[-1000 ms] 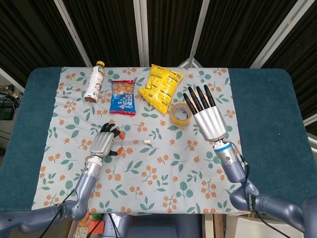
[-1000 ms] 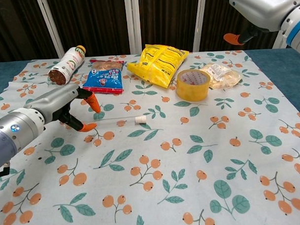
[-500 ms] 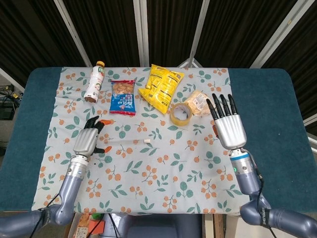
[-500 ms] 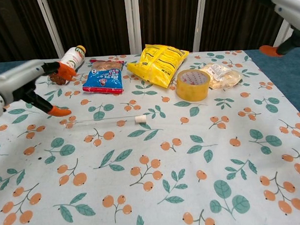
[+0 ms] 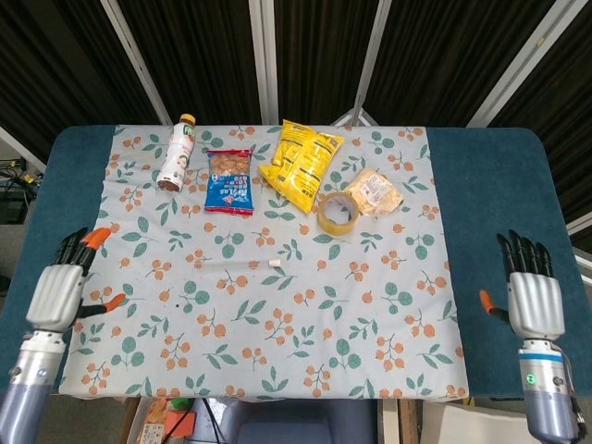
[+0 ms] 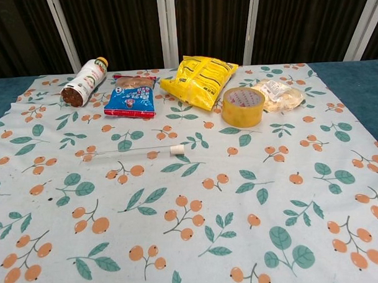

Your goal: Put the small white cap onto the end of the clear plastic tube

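Head view: left hand (image 5: 55,294) is held over the table's left edge, fingers spread, nothing gripped; right hand (image 5: 531,298) likewise at the right edge. Tube (image 5: 233,265) is laid on the cloth (image 5: 305,324), white cap (image 5: 274,265) at its right end.
Chest view: tube (image 6: 127,153) and cap (image 6: 175,150) are seen mid-cloth, tape roll (image 6: 243,106) well apart behind.
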Controlling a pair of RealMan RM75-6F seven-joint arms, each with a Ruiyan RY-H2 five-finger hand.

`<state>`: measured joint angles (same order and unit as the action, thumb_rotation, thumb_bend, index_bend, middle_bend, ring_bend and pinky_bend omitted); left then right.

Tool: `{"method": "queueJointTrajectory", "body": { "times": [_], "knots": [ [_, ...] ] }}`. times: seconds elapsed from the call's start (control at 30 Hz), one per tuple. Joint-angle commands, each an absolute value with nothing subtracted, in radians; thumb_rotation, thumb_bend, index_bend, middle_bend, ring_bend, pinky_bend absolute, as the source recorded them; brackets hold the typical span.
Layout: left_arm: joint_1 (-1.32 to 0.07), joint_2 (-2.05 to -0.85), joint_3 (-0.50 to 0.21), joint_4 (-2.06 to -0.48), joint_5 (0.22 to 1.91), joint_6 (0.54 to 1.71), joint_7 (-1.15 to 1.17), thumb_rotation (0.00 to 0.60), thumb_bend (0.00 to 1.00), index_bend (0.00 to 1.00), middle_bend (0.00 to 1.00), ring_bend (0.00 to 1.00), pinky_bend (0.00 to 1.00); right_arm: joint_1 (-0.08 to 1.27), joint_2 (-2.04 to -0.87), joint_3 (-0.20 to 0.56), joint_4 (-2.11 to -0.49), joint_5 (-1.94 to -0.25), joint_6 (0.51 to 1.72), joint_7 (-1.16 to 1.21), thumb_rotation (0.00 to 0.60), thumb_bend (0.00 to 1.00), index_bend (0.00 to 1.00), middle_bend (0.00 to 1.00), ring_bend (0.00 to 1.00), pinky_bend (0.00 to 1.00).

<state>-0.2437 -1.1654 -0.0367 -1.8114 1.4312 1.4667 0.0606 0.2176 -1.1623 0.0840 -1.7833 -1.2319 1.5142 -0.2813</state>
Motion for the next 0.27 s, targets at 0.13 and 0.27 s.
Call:
{"method": "queueJointTrajectory", "body": {
  "times": [0.13,0.27],
  "knots": [
    [-0.121,-1.102,0.078,-1.734,1.561,1.592,-0.065,0.600,0.17,0.09,0.08,0.00,0.00,0.117,-1.134,0.011,-1.738,-1.327,1.604,-0.195,0.600,0.32,0.00,0.00,0.00,0.00],
    [-0.087,-1.096,0.076,-1.681,1.569,1.638,-0.144,0.600,0.17,0.10,0.08,0.00,0.00,0.087,-1.140,-0.002,-1.704,-1.387,1.642,-0.163,0.600,0.32,0.00,0.00,0.00,0.00]
  ]
}}
